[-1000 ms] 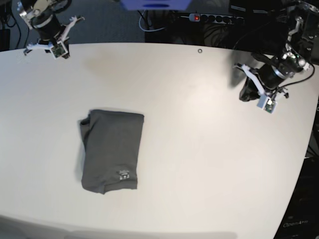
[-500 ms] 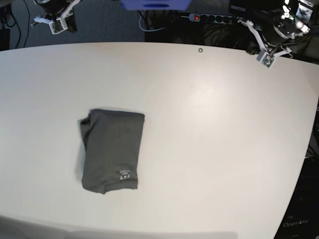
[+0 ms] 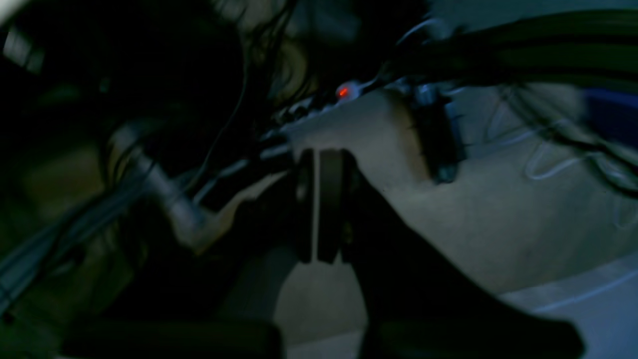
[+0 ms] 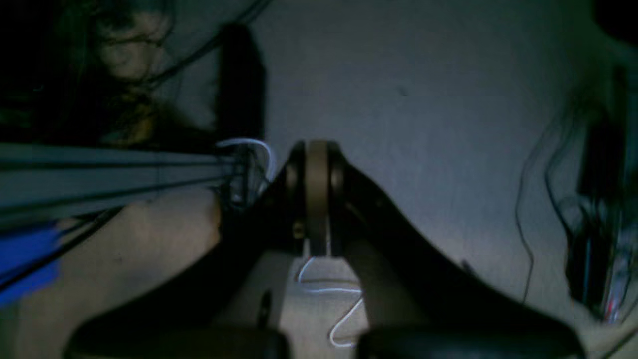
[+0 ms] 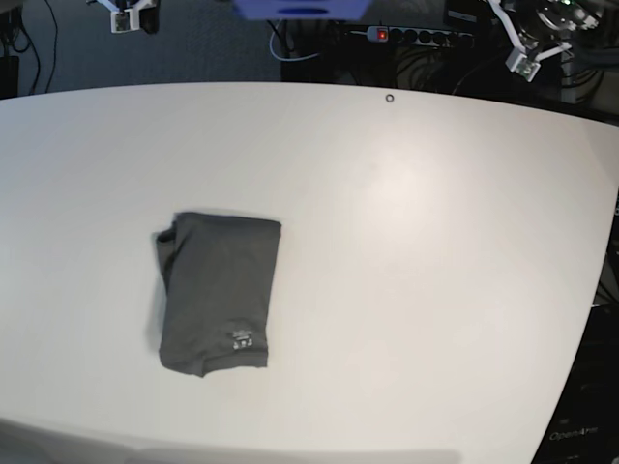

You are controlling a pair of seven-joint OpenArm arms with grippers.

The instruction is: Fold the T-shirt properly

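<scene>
One T-shirt (image 5: pixel 216 290) (folded), two grippers

Folded T-shirt (image 5: pixel 215 293) lying on the table (image 5: pixel 416 251), toward its left front part. Power strip (image 5: pixel 411 36) behind the table's far edge, right of centre.

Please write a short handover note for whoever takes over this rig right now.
Left gripper: shut, holding nothing, pulled back past the table's far edge.
Right gripper: shut, empty, also off the table at the far side.
T-shirt: lies alone on the white table as a compact folded rectangle, white label mark facing up near its front edge; one layer peeks out along one side.
Done: the folding looks finished and both arms are clear.
Left: probably nothing, except perhaps tidying that uneven edge.
</scene>
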